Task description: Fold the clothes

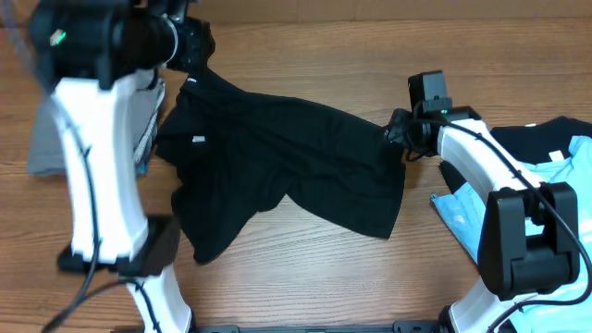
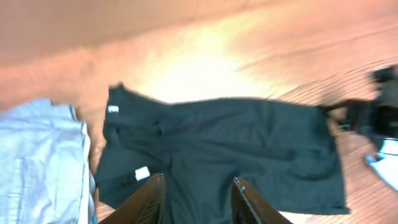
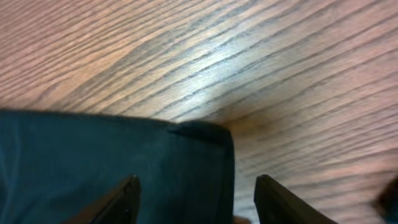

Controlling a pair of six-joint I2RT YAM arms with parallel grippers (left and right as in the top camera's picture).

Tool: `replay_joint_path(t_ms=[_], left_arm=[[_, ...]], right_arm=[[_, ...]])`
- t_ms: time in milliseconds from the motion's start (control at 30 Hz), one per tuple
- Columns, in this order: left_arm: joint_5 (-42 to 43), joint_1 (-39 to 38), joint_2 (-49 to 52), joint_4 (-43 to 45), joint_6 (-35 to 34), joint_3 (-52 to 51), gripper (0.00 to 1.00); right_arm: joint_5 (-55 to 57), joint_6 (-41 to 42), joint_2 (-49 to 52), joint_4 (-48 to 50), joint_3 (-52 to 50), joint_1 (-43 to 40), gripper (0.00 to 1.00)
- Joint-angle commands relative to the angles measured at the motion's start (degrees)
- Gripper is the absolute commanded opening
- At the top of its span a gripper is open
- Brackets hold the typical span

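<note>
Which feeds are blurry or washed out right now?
Left wrist: soft throughout, with strong glare bleaching the table above the black shirt. Right wrist: wood grain crisp, a mild bright patch, fingers slightly soft. Overhead: evenly lit and clear, except the smeared top of the left arm.

Setting: robot manip. lab / test bench, not a home.

Evidence:
- 2 white-and-black arms, left arm (image 1: 92, 157) & right arm (image 1: 481, 157), stand on bases at the near edge of a wood-grain table (image 1: 305, 55).
- Black cables (image 1: 546, 208) run loose along the arms. A dark rail (image 1: 314, 326) crosses the front edge btw the bases.
- Cameras on each wrist + one overhead, per rig.
- Several garments sit on the one bench: black tee (image 1: 277, 157) mid-table, grey folded pile (image 1: 42, 148) at left, light-blue garment (image 1: 462, 217) + second black garment (image 1: 536, 139) at right.
- Left wrist view shows a bright glare patch on the wood.

All views stop at the tabletop, so the room & bldg type can't be told.
</note>
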Motion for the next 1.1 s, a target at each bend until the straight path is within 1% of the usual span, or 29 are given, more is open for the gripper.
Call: replay_joint_path(t_ms=[0, 100, 267, 333, 367, 400, 433, 467, 533, 600, 667, 733, 767, 800, 833, 900, 933, 1000, 1033, 1067], left_arm=[[0.46, -0.87, -5.05, -0.28, -1.25, 0.72, 0.41], [0.52, -0.94, -8.02, -0.28, -2.12, 0.72, 0.42], [0.52, -0.94, -11.89, -0.28, -3.3, 0.72, 0.47], [0.5, -0.94, -12.59, -0.28, -3.3, 0.72, 0.48], [0.5, -0.94, -12.87, -0.28, -3.3, 0.72, 0.49], [0.52, -0.94, -13.09, -0.28, -3.32, 0.72, 0.49], [0.52, -0.94, -13.09, -0.28, -3.32, 0.72, 0.49], [0.55, -0.94, -13.09, -0.28, -3.32, 0.72, 0.49], [0.52, -0.94, -13.07, -0.28, -3.3, 0.59, 0.5], [0.5, -0.94, -13.07, -0.28, -3.3, 0.59, 0.5], [0.5, -0.94, -13.07, -0.28, -3.3, 0.57, 0.51], [0.5, -0.94, -13.07, -0.28, -3.3, 0.57, 0.51], [0.5, -0.94, -13.07, -0.28, -3.3, 0.57, 0.52], [0.46, -0.94, -13.07, -0.28, -3.28, 0.57, 0.52], [0.46, -0.94, -13.07, -0.28, -3.28, 0.46, 0.52], [0.44, -0.94, -13.07, -0.28, -3.28, -0.09, 0.53], [0.24, -0.94, -13.07, -0.28, -3.26, -1.03, 0.54], [-0.24, -0.92, -13.07, -0.28, -3.26, -2.6, 0.56], [-1.27, -0.94, -13.07, -0.28, -3.26, -4.28, 0.56], [-2.01, -0.92, -13.07, -0.28, -3.26, -5.22, 0.56]], right_arm=[[0.48, -0.68, 1.29, 4.57, -2.62, -0.07, 0.68], [-2.32, -4.81, 2.67, 7.69, -3.58, -0.07, 0.68], [-2.01, -5.92, 6.08, 9.94, -3.61, -0.17, 0.66], [-2.01, -5.92, 6.86, 10.56, -3.61, -0.17, 0.55], [-1.84, -6.16, 6.95, 11.13, -3.61, -0.17, 0.41], [-1.4, -6.67, 6.95, 11.74, -3.58, -0.17, 0.24], [0.13, -7.23, 6.75, 12.44, -3.19, -0.37, 0.1], [1.75, -7.23, 6.6, 12.66, -2.49, -0.63, 0.04], [6.84, -7.23, 6.1, 12.59, 1.05, -2.34, 0.04], [8.85, -7.45, 5.88, 12.57, 4.63, -4.46, 0.04], [8.94, -7.45, 5.86, 12.81, 9.75, -8.02, 0.04], [7.54, -7.45, 5.88, 15.19, 13.94, -11.85, 0.04], [6.69, -7.45, 5.86, 15.91, 14.62, -12.7, 0.04], [5.07, -7.43, 5.86, 17.03, 15.3, -13.75, 0.09], [3.48, -7.43, 5.86, 17.66, 15.58, -14.49, 0.19], [-1.36, -7.45, 5.86, 17.97, 15.93, -15.98, 0.75], [-4.74, -7.43, 5.86, 16.65, 15.93, -16.92, 0.9], [-7.91, -7.43, 5.86, 13.84, 15.93, -17.64, 0.99], [-10.62, -7.43, 5.53, 10.19, 15.93, -18.14, 1.0], [-11.58, -7.45, 5.22, 8.5, 15.93, -18.29, 1.0]])
